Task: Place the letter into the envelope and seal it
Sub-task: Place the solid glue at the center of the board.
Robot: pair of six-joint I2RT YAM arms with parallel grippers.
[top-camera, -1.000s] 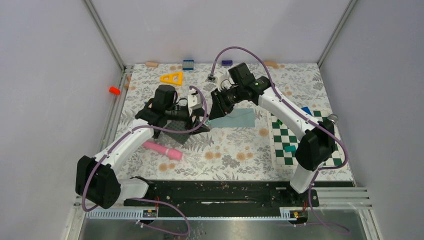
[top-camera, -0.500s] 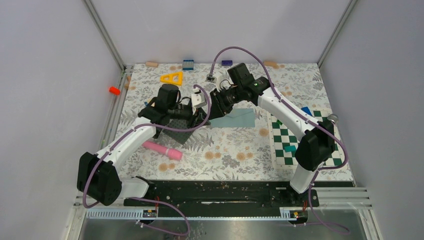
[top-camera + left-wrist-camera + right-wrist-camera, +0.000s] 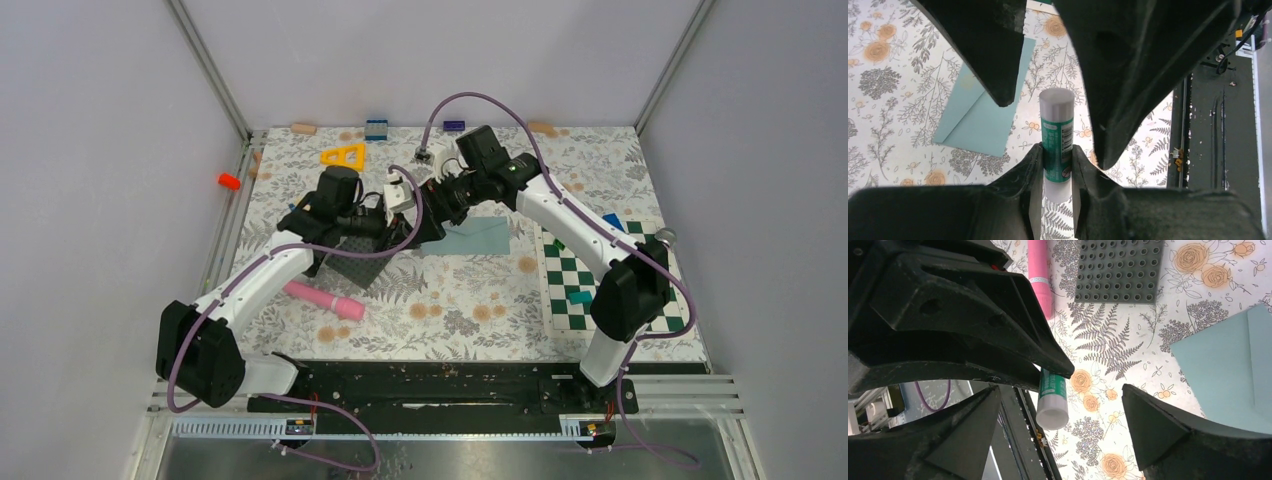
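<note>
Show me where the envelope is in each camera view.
Top external: the envelope is just right of centre, flat on the floral cloth.
Left wrist: left of centre, its upper corner covered.
Right wrist: at the right edge, cut off by the frame.
Shared landmark: the glue stick sits beside it in both wrist views; I cannot make it out in the top view.

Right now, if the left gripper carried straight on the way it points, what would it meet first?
Probably the right gripper, whose open fingers flank the glue stick that the left gripper holds. Depth is unclear, so this is a judgement.
</note>
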